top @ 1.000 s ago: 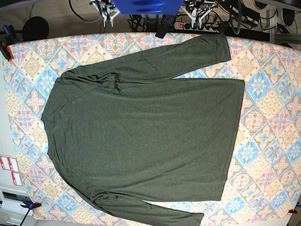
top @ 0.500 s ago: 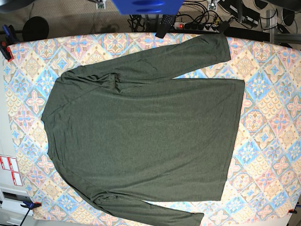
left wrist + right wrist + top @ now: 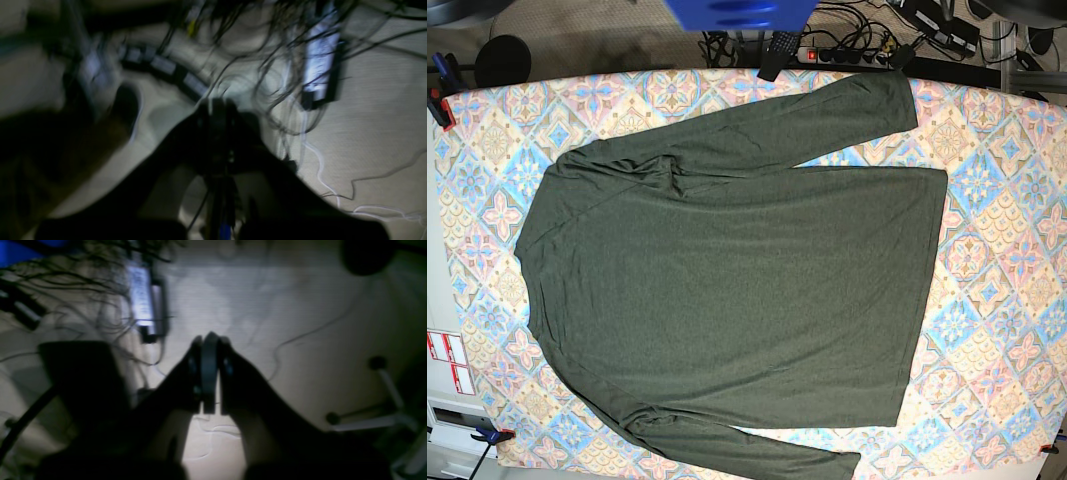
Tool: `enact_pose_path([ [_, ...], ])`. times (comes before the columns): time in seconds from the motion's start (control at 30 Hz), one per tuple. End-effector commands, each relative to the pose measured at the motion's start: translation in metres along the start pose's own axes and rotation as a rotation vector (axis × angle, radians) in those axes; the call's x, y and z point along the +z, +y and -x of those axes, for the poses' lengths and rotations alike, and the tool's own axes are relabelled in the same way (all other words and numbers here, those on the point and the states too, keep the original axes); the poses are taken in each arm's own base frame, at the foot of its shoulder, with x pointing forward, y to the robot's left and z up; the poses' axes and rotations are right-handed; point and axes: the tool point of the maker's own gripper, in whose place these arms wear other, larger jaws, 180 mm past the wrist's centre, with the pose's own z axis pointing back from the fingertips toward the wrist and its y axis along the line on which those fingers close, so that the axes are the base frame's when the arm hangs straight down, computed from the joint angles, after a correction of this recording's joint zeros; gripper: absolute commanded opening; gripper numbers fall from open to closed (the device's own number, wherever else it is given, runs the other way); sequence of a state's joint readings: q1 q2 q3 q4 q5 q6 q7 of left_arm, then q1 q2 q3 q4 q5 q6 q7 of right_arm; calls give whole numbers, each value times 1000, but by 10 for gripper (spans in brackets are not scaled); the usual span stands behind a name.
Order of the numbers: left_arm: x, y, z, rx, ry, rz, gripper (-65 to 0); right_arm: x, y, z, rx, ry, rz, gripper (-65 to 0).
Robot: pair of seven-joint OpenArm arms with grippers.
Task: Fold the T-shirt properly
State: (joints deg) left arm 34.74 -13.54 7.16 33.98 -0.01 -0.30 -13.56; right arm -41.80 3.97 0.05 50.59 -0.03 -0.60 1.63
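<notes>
The dark olive-green T-shirt [image 3: 727,280] lies spread flat on the patterned table [image 3: 1007,250] in the base view, neck toward the left, hem toward the right. One long sleeve runs along the far edge, the other along the near edge. Neither gripper shows in the base view. In the left wrist view my left gripper [image 3: 217,106] is shut and empty, hanging over the floor and cables. The right wrist view shows my right gripper [image 3: 209,340] shut with nothing in it, also over the floor. The T-shirt is out of both wrist views.
A power strip [image 3: 837,55] and tangled cables lie on the floor behind the table. A blue block [image 3: 742,12] sits at the top middle. Clamps grip the table's left corners [image 3: 439,105]. A dark round stool [image 3: 502,55] stands at the far left.
Both grippers, seen at the top edge of the base view a second ago, have drawn back out of that view. The T-shirt has not moved.
</notes>
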Motion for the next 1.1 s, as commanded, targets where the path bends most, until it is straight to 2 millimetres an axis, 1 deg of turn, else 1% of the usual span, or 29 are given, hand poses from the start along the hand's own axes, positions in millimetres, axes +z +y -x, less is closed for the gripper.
enact_pose_path([
  [0.0,8,3,10,-13,12,-5,-650,6,-1,4,1,-9,-2,-650],
  [0.07,12,1,4,-14,-13,0,-650,11,-2,2,2,-25,1,-650],
  [0.1,13,1,0,-14,-28,0,-650,14,-7,0,-3,-33,12,-650],
  [0.17,18,-2,-6,-15,-55,7,-650,18,-24,-11,-24,-67,56,-650],
  [0.27,28,-8,-20,-16,-110,20,-650,28,-46,-25,-41,-116,108,-650],
  [0.33,37,-14,-30,-15,-148,31,-650,37,-56,-34,-41,-148,131,-650],
  [0.4,48,-19,-44,-14,-199,44,-650,47,-64,-45,-36,-185,148,-650],
  [0.43,54,-19,-49,-18,-216,48,-650,52,-66,-49,-32,-199,153,-650],
  [0.5,67,-20,-64,-26,-269,57,-650,62,-70,-57,-23,-227,162,-650],
  [0.63,91,-23,-94,-15,-361,64,-650,79,-71,-75,-4,-286,162,-650],
  [0.77,115,-11,-119,-1,-441,32,-650,92,-71,-96,10,-346,162,-650],
  [0.8,121,-9,-125,1,-458,27,-650,95,-70,-98,14,-352,162,-650],
  [0.87,133,-3,-142,9,-507,14,-650,102,-70,-109,20,-385,162,-650],
  [0.97,145,8,-163,63,-562,-8,-650,111,-69,-123,28,-425,161,-650],
  [1.07,149,20,-178,144,-550,-21,-599,117,-69,-134,31,-431,161,-650],
])
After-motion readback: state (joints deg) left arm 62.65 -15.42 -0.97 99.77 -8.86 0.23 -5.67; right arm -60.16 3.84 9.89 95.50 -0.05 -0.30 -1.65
